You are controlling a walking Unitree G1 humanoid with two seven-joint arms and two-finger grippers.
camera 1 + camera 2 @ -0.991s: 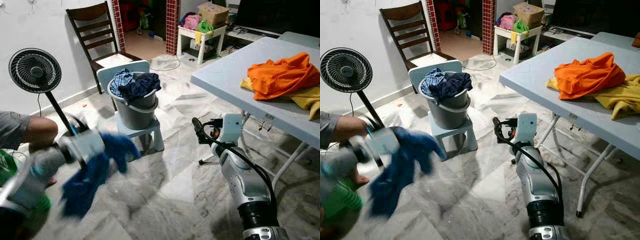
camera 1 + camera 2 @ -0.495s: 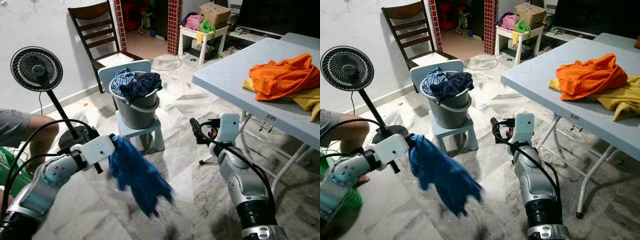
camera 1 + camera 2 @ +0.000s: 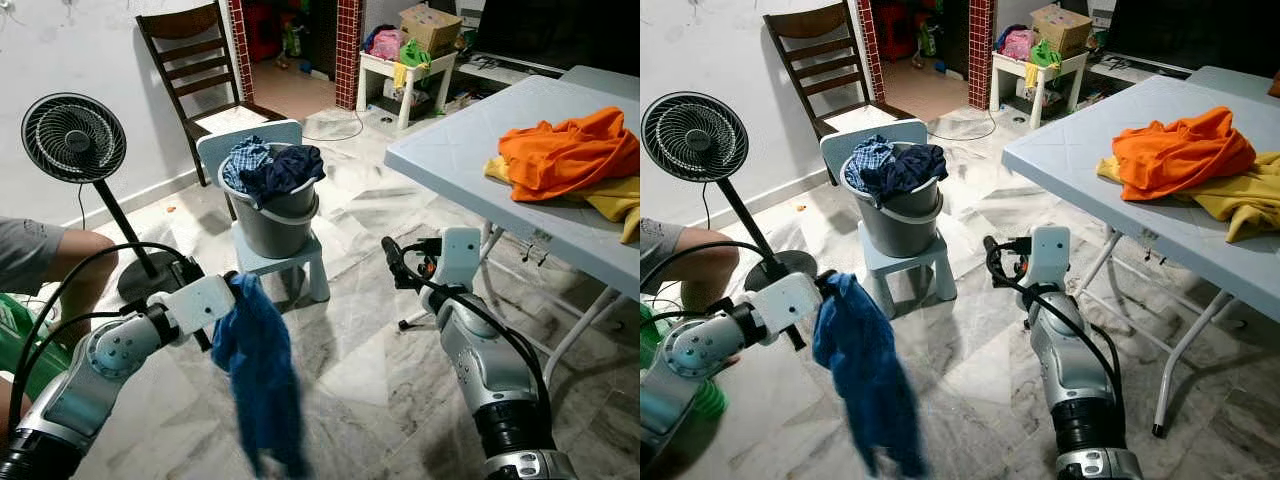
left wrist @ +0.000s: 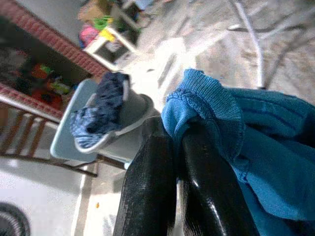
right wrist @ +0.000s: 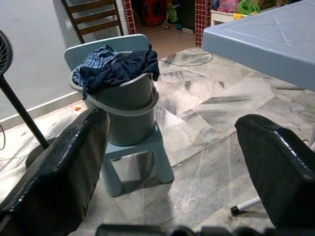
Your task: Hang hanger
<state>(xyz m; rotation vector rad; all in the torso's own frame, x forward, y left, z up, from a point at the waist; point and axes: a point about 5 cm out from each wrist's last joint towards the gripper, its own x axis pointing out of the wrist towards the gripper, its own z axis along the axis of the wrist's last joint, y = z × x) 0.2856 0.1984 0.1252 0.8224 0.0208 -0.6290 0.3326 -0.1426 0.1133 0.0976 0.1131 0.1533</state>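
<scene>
My left gripper (image 3: 232, 287) is shut on the collar of a blue garment (image 3: 262, 375), which hangs limp below it over the marble floor; the left wrist view shows the black fingers (image 4: 157, 187) pinching the blue knit edge (image 4: 206, 103). My right gripper (image 3: 394, 262) is held out open and holds nothing, pointing toward a grey bucket (image 3: 272, 226) stuffed with dark clothes (image 5: 118, 69) that stands on a pale blue stool (image 3: 290, 262). No hanger can be made out.
A standing fan (image 3: 72, 140) and a person's bent leg (image 3: 55, 262) are at the left. A wooden chair (image 3: 195, 60) stands behind the bucket. A grey folding table (image 3: 470, 150) at the right carries orange (image 3: 565, 150) and yellow clothes (image 3: 612, 196).
The blue garment swung out to the right from my left gripper and now hangs straight down. My left arm shifted a little. The right arm barely moved.
</scene>
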